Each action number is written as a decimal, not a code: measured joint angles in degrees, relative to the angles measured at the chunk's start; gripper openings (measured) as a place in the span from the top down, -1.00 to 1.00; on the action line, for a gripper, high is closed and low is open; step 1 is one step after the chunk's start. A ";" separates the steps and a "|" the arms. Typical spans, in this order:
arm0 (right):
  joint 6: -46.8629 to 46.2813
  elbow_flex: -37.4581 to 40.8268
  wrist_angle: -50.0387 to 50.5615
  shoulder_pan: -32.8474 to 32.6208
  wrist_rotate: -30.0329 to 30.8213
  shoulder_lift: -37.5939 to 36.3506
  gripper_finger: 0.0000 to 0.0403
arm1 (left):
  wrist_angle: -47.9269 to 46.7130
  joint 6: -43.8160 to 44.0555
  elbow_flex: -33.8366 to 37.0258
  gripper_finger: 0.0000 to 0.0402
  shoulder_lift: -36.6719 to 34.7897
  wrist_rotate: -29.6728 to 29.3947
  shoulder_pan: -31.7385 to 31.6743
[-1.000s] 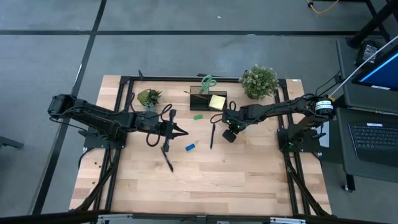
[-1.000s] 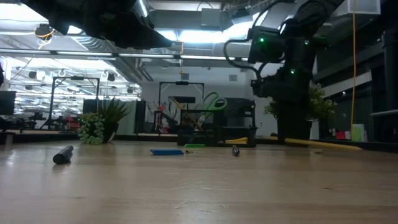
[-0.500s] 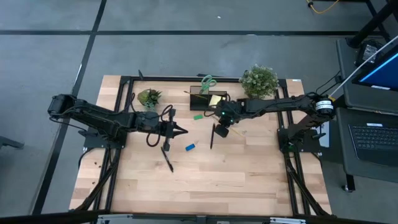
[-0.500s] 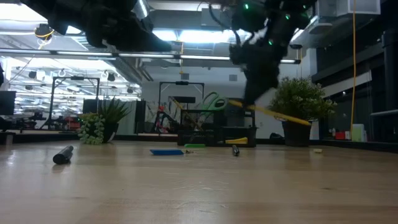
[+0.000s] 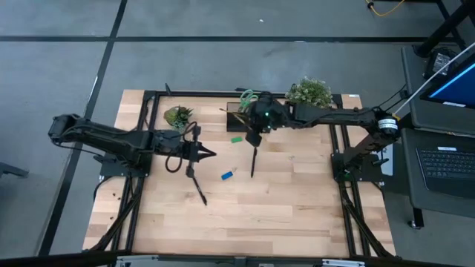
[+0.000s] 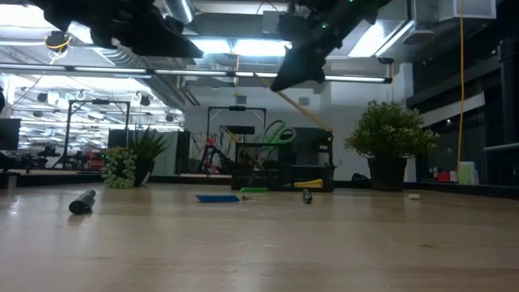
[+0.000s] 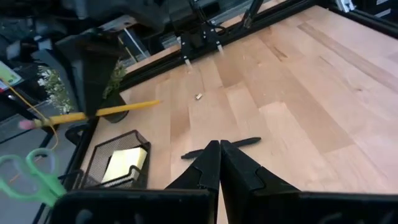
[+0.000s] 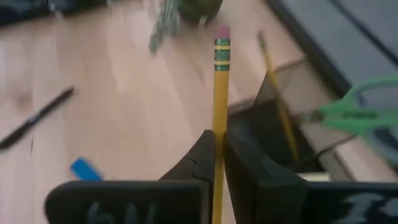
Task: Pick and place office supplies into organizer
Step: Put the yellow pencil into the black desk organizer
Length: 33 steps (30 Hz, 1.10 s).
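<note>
My right gripper (image 5: 253,133) hangs above the black mesh organizer (image 7: 121,163), shut on a yellow pencil (image 8: 219,93). The organizer stands near the table's far edge. It holds a yellow sticky-note pad (image 7: 124,163), green-handled scissors (image 5: 249,95) and another pencil (image 8: 273,81). My left gripper (image 5: 211,154) is shut and empty, raised left of centre. A black pen (image 5: 253,159), a second black pen (image 5: 197,187), a blue eraser (image 5: 228,175) and a green eraser (image 5: 236,139) lie flat on the table. My right gripper pinches the pencil's shaft (image 8: 217,146) between its two fingers, about mid-length (image 7: 93,114). The fingers cross the pencil, slanting down from the table's right. The pink eraser end (image 8: 222,32) points up and to the table's left. The pencil is lifted clear and tilted above the organizer.
Two potted plants stand at the far edge, a small one (image 5: 178,116) on the left and a bushier one (image 5: 310,93) on the right. A black frame (image 5: 148,100) borders the wooden top. Bare wood fills the near half of the table.
My right gripper has risen and gone toward the far-left, from beside the pen to above the organizer. It has tipped up and rolled. The pencil, which lay on the table, now hangs lifted clear and slanted. My left gripper has drawn back slightly toward the left edge.
</note>
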<state>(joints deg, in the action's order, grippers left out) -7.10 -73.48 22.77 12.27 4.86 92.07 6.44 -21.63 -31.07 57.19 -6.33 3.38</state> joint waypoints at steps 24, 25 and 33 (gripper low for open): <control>11.39 -0.14 -24.40 5.51 -0.61 2.05 0.89 | -8.44 1.54 0.00 0.99 -6.54 0.02 0.00; 11.79 -0.14 -25.26 5.64 -0.63 2.46 0.90 | -8.44 1.56 0.00 0.99 -6.54 0.02 0.00; 12.13 -0.14 -32.68 7.66 -0.61 6.51 0.86 | -8.42 1.58 0.00 0.98 -6.54 0.02 0.01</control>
<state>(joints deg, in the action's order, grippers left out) 5.04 -73.63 -9.90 19.92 4.25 98.58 -1.98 -20.05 -31.07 50.65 -6.31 3.38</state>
